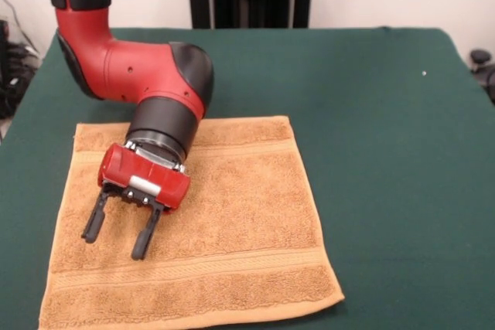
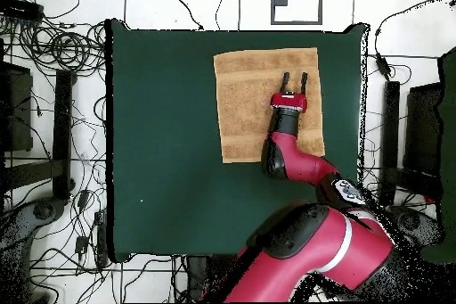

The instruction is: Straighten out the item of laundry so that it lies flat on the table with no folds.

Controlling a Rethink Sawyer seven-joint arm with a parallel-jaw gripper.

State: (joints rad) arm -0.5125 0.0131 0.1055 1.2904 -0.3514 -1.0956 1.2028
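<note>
The orange-tan towel lies spread out flat on the dark green table, at the near left in the front view. Ribbed bands run near its far and near edges. No fold shows in it. In the overhead view the towel is at the top right of the table. My gripper hangs over the towel's left part, open and empty, its two black fingers spread apart and pointing out nearly level just over the cloth. It also shows in the overhead view. No white tag shows.
My red and black arm reaches across the table's far left corner. A small white speck lies on the table at the far right. Cables and stands lie on the floor around the table.
</note>
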